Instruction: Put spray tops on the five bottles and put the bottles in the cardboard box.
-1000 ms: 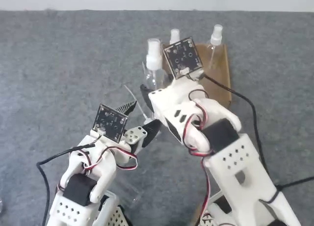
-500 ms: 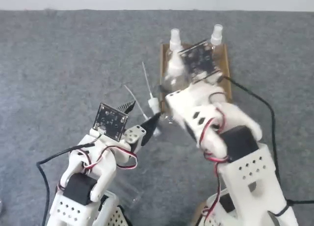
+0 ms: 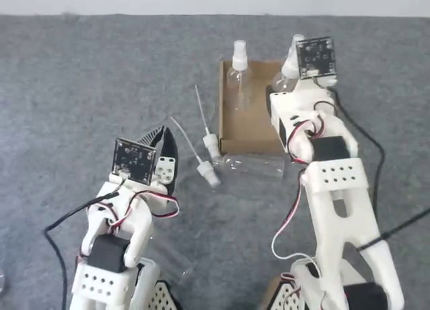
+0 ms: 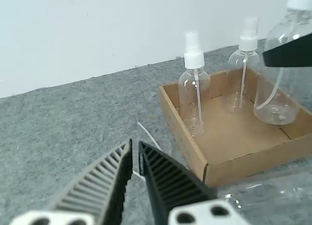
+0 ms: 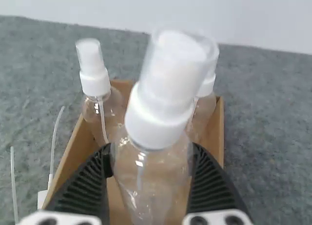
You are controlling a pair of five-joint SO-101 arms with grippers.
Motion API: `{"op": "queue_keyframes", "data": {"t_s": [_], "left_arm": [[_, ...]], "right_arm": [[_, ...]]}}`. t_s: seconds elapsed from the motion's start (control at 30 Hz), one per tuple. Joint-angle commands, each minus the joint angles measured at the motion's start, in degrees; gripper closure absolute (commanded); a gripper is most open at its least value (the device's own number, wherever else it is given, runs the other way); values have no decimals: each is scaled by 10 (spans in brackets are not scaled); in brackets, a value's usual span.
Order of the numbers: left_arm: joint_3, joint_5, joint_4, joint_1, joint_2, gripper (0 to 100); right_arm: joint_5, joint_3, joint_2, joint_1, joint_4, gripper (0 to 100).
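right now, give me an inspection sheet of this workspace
surface: grey carpet, flat
job's things: cardboard box holds first capped bottle and second capped bottle, both upright; uncapped bottle lies before the box; loose spray top and second loose spray top beside it
clutter: faint clear shape by left arm's base, unidentifiable
grippers: right gripper jaws shut on held bottle, capped, over the box; left gripper jaws nearly together, empty
cables: left black cable, right black cable, on the carpet
surroundings: white wall behind
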Motion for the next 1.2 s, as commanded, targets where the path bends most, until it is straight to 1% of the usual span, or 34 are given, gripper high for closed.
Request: {"op": "queue_keyframes", "data": {"t_s": [0.0,0.23,0.4,1.03,1.17], "left_arm": [[-1,3,-15,-4,-5,989],[-1,3,-17,-5,-5,989],[-1,3,-17,-5,-5,989],[-1,3,-15,-5,-5,989],[-1,3,-15,-5,-5,989]], "right_arm": [[-7,16,20,-15,-108,992],[-4,22,103,-68,-229,992],[-5,22,160,-73,-294,992],[-8,26,265,-73,-305,992],[-34,26,273,-73,-305,992]]}}
